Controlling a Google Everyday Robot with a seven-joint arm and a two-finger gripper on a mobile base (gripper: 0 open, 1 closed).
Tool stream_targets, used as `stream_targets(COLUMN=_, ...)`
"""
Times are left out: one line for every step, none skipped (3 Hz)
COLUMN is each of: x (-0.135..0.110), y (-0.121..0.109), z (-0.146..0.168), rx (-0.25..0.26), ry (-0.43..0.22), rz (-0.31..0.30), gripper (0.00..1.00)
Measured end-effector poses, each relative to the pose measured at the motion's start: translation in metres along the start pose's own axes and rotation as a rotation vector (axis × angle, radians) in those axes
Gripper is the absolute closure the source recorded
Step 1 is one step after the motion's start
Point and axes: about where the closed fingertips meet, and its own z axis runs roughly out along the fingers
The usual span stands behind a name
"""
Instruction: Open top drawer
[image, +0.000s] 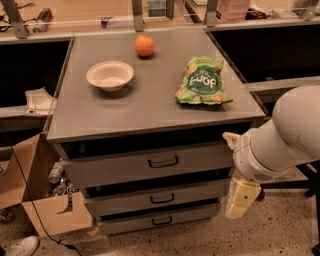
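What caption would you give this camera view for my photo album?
Robot's pincer hangs beside the cabinet, clear of the top drawer; bowl, orange and snack bag sit above.

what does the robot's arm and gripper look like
The arm is a thick, smooth white tube with rounded segments and a ringed cuff at the wrist. The gripper, at lower right, just below and right of the top drawer, is a pale cream, blocky piece. No cables show.
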Motion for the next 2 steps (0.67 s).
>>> stream_targets(x=-0.0129, y=0.0, z=0.0423, rx=-0.017, ry=-0.003, rz=-0.022, gripper=0.0)
stream_targets(x=-0.0129, y=0.0, z=0.0424, rx=-0.017, ry=-0.003, rz=-0.022, gripper=0.0)
